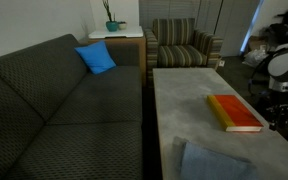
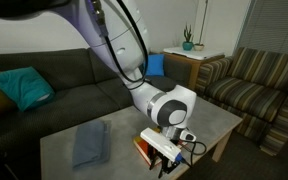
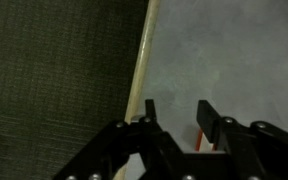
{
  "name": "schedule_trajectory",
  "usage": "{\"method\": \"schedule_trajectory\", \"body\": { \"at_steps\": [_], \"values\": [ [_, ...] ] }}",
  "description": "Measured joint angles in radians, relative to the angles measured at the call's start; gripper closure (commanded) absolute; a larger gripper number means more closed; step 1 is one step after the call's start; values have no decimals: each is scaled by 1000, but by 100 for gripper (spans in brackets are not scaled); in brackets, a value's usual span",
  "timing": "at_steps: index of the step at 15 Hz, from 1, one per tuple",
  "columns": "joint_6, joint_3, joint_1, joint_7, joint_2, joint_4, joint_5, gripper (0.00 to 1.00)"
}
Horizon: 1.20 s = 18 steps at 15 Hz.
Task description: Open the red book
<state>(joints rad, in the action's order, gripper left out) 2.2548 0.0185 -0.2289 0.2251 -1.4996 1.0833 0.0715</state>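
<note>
The red book (image 1: 234, 113) lies flat and closed on the grey table (image 1: 184, 100), near one long edge, with a yellow strip along one side. In an exterior view my gripper (image 2: 167, 150) hangs low over the book's (image 2: 143, 147) edge at the table's rim. In an exterior view the gripper (image 1: 278, 115) sits just beyond the book's outer side. In the wrist view the gripper (image 3: 177, 118) is open and empty. Only a thin red sliver of the book (image 3: 197, 140) shows between the fingers, above the table top (image 3: 234, 50).
A folded blue-grey cloth (image 1: 214, 162) lies on the table near the book; it also shows in an exterior view (image 2: 89, 143). A dark couch (image 1: 44, 110) with a blue pillow (image 1: 96, 58) runs along the table. A striped armchair (image 1: 184, 45) stands beyond.
</note>
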Motion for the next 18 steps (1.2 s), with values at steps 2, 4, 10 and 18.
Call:
{"method": "schedule_trajectory", "body": {
  "at_steps": [2, 4, 10, 18],
  "values": [
    [-10, -6, 0, -5, 0, 0, -16, 96],
    [-25, -20, -6, -5, 0, 0, -55, 100],
    [-35, -64, -50, -10, 1, -1, -196, 100],
    [-34, -75, -85, -21, 3, -4, -258, 100]
  ]
}}
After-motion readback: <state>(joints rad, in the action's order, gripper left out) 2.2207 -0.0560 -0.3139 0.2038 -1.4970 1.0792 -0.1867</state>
